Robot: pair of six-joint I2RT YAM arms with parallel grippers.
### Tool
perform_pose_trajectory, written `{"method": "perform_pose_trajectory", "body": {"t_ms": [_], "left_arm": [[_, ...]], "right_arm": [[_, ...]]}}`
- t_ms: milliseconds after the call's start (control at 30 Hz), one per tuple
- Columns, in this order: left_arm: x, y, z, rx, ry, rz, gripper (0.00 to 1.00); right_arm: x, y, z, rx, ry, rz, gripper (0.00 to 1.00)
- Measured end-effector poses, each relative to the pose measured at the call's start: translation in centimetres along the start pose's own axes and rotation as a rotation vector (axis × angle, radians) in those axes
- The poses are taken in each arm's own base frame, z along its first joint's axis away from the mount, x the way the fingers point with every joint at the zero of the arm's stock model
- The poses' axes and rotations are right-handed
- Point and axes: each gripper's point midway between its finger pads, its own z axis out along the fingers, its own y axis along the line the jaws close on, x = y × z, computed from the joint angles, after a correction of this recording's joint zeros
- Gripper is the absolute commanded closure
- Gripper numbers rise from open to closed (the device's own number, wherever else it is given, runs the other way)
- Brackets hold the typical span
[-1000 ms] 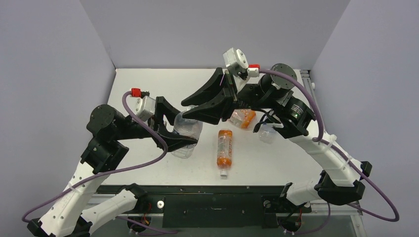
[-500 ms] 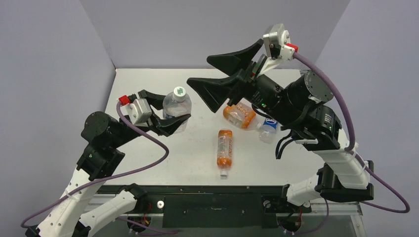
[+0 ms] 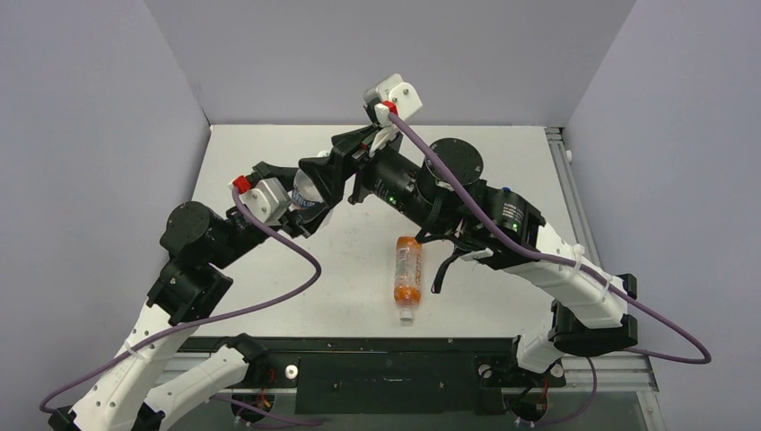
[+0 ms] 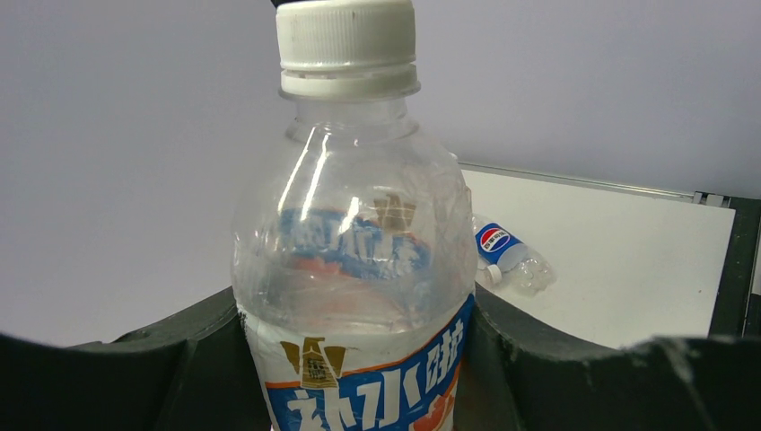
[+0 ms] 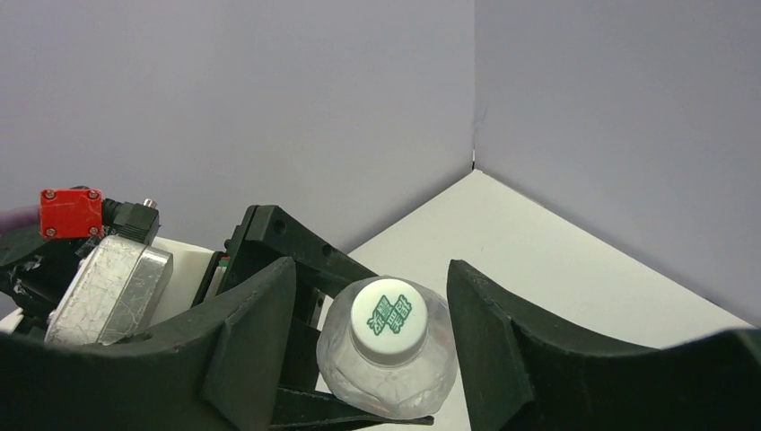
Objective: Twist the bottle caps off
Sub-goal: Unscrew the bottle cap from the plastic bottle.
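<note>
My left gripper is shut on a clear bottle with a blue, white and orange label, and holds it upright above the table. Its white cap has a green mark on top and sits on the neck. My right gripper is open, one finger on each side of that cap with a gap on both sides. In the top view the right gripper covers the held bottle. A slim orange bottle lies capped on the table. A Pepsi bottle lies farther back.
The white table is walled by grey panels at the back and on both sides. My right arm stretches across the table's middle and hides what lies beneath it. A black rail runs along the near edge.
My right gripper left the cap, swung up and opened wide, then came back down around the cap, narrower. The left arm carried the bottle toward the back left.
</note>
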Motion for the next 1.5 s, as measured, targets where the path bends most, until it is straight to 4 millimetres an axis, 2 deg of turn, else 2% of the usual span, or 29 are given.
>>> {"method": "perform_pose_trajectory", "body": {"t_ms": [167, 333, 400, 467, 533, 600, 633, 733, 800, 867, 967, 1167, 1233, 1300, 1500], "left_arm": [[0.0, 0.0, 0.0, -0.003, 0.000, -0.001, 1.00], [0.1, 0.0, 0.1, -0.001, 0.002, -0.018, 1.00], [0.2, -0.1, 0.1, 0.002, 0.004, -0.026, 1.00], [0.2, -0.2, 0.2, 0.006, 0.005, -0.032, 1.00], [0.2, -0.2, 0.2, 0.007, 0.006, -0.039, 1.00], [0.1, -0.3, 0.0, 0.007, 0.004, -0.045, 1.00], [0.3, -0.4, -0.2, 0.007, 0.013, -0.050, 1.00], [0.4, -0.5, -0.3, 0.006, 0.018, -0.056, 1.00], [0.5, -0.4, -0.1, 0.008, 0.019, -0.059, 1.00], [0.6, -0.5, 0.1, 0.011, 0.021, -0.061, 1.00], [0.8, -0.6, 0.3, 0.018, 0.025, -0.064, 1.00], [0.8, -0.7, 0.3, 0.019, 0.026, -0.068, 1.00], [0.8, -0.7, 0.3, 0.020, 0.027, -0.071, 1.00], [0.9, -0.7, 0.3, 0.020, 0.028, -0.078, 1.00], [0.9, -1.3, 0.4, 0.040, 0.030, -0.136, 1.00]], "right_arm": [[-0.6, -0.3, -0.1, 0.017, -0.023, 0.008, 0.43], [0.1, -0.9, 0.1, 0.051, -0.008, -0.003, 0.45], [0.3, -1.2, 0.2, 0.063, -0.006, -0.007, 0.52], [0.4, -1.5, 0.3, 0.072, -0.005, -0.010, 0.66], [0.6, -1.5, 0.3, 0.072, -0.001, -0.012, 0.76], [0.7, -1.3, 0.5, 0.067, -0.002, -0.008, 0.78], [0.8, -1.2, 0.5, 0.059, -0.001, -0.003, 0.77], [0.8, -0.8, 0.6, 0.041, -0.003, 0.001, 0.61], [0.9, -1.1, 0.6, 0.048, 0.000, 0.002, 0.56], [1.2, -1.6, 0.7, 0.060, 0.013, -0.001, 0.53], [1.5, -2.1, 0.8, 0.074, 0.024, -0.005, 0.55], [1.5, -1.9, 0.8, 0.057, 0.026, 0.009, 0.78], [1.6, -1.8, 0.9, 0.053, 0.027, 0.013, 0.92], [1.6, -1.8, 0.9, 0.048, 0.028, 0.013, 1.00], [1.7, -1.7, 0.8, -0.073, 0.035, 0.006, 1.00]]}}
